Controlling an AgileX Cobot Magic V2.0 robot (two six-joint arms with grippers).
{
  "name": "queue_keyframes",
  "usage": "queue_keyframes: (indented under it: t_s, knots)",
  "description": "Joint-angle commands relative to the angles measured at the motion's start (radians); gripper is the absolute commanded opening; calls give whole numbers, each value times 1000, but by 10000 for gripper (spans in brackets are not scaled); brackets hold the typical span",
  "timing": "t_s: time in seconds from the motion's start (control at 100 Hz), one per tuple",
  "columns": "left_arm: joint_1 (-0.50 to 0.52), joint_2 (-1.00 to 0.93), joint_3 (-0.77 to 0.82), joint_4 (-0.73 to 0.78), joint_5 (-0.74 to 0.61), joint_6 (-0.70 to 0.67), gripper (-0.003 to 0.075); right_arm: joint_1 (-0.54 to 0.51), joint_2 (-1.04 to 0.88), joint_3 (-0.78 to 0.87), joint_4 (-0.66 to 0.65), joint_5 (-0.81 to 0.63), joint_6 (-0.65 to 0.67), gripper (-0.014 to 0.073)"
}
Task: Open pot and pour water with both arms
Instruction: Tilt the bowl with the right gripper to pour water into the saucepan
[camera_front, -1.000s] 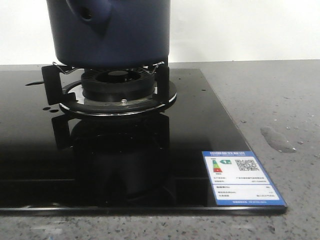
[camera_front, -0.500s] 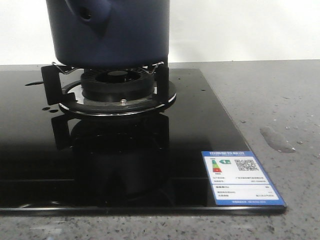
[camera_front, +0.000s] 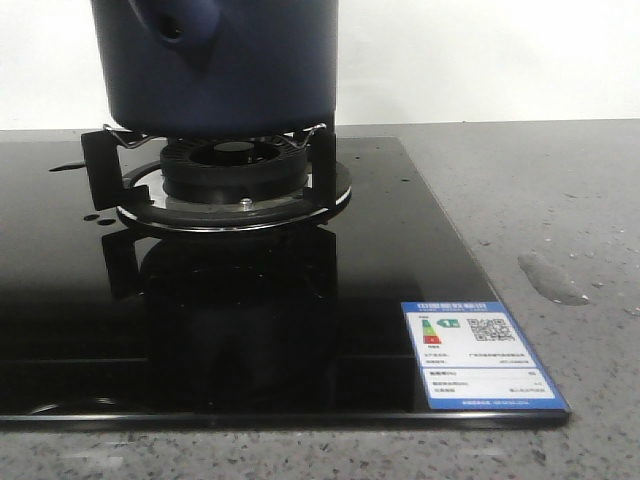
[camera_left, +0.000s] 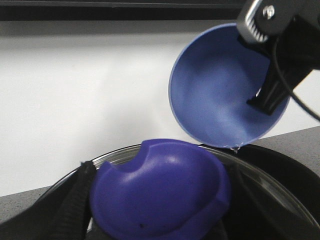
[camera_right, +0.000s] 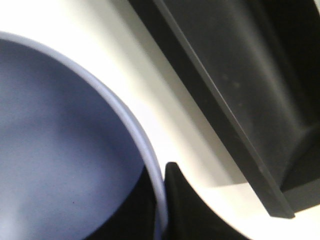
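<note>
Left gripper (camera_left: 155, 220): its dark fingers (camera_left: 75, 205) flank a rounded purple-blue knob (camera_left: 160, 192) set on a glass lid (camera_left: 260, 170). The fingers lie close on either side of the knob, and appear clamped on it, though the contact points sit at the picture's lower edge and are hard to confirm.

Right gripper (camera_left: 267, 97): seen from the left wrist camera, it holds a lighter blue bowl (camera_left: 220, 90) by the rim, one dark finger inside the bowl wall. The bowl is tipped on its side with its opening facing the camera, raised above and just behind the lid. A small drop of water (camera_left: 234, 148) hangs at its lowest edge. In the right wrist view the bowl rim (camera_right: 135, 135) runs directly against a dark finger (camera_right: 185, 200); the second finger is visible inside the bowl.

The pot (camera_front: 215, 65) stands upright on the burner support (camera_front: 215, 185) of a black glass hob (camera_front: 250, 320), its lug handle (camera_front: 175, 20) facing the front camera. The hob rests on a grey speckled table (camera_front: 560, 200). A wet patch (camera_front: 552, 278) lies on the table to the right of the hob, and a blue energy label (camera_front: 478, 353) sits at the hob's near right corner.
</note>
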Motion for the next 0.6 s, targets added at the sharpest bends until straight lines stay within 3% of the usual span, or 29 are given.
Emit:
queue_keyframes:
  t_s: [0.0,0.26,0.59]
  knots:
    - [-10,-14,-42,-68,25,-10,295,19,-60,-3,-155,-10,37,-58]
    - [-12,-14,-42,-68,29,-10,295,41,-68,0,-269,1,39,-62]
    - [-28,-14,-42,-68,29,-10,295,41,-81,1,-241,13,39,-62]
